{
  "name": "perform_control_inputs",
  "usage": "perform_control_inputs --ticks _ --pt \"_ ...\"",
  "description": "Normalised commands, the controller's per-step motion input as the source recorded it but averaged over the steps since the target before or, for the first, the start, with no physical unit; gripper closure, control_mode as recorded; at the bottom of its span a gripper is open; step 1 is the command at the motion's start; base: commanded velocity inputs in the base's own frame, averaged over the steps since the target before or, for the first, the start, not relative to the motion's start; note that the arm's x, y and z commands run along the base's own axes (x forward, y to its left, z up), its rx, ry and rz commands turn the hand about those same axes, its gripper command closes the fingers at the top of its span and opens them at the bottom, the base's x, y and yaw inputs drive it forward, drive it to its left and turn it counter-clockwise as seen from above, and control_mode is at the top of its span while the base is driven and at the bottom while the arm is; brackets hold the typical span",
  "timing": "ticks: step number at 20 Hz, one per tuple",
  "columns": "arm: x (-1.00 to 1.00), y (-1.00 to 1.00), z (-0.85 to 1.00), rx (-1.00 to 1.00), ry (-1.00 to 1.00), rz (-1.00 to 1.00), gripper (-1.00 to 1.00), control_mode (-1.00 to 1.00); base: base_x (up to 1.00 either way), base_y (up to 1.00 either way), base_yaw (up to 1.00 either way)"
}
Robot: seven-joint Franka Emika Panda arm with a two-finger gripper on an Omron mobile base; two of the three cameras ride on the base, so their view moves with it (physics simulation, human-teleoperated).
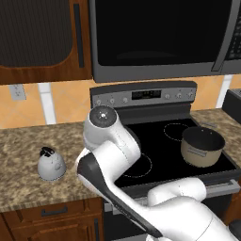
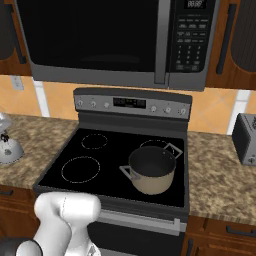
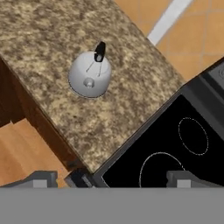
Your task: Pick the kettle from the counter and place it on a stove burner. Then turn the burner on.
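The pale grey-white kettle (image 1: 51, 164) (image 2: 7, 146) (image 3: 89, 76) with its black top handle stands upright on the speckled granite counter (image 1: 23, 141) (image 3: 52, 39), left of the black glass cooktop. In the hand view my gripper (image 3: 111, 181) is open, its two fingertips (image 3: 41, 179) wide apart with nothing between them. It hovers high over the counter's front edge where counter meets stove; the kettle lies ahead and to the left. The large front-left stove burner (image 2: 80, 169) (image 3: 159, 168) is a thin white ring, partly hidden by my arm in the left base view.
A tan pot (image 1: 202, 146) (image 2: 150, 170) with a dark inside sits on the cooktop's right side. A smaller ring (image 2: 94, 141) lies behind the large burner. Knobs (image 2: 92, 104) line the stove's back panel under a microwave (image 2: 115, 35). A toaster (image 2: 246, 139) stands far right.
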Motion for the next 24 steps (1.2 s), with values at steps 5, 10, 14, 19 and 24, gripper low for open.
perform_control_inputs --ticks 5,10,14,19,24 --pt "0.71 1.0 -0.1 0.09 0.02 0.2 -1.0 -1.0 0.0 0.0 0.0" --pt "1.0 0.9 -0.13 0.14 0.1 0.11 -1.0 -1.0 0.0 0.0 0.0" --pt "0.34 0.13 -0.02 0.0 0.01 -0.01 -1.0 -1.0 0.0 0.0 0.0" --pt "0.03 0.18 -0.29 -0.01 0.09 -0.02 -1.0 -1.0 0.0 0.0 0.0" --pt "0.05 0.1 -0.28 0.0 0.19 -0.01 -1.0 -1.0 0.0 0.0 0.0"
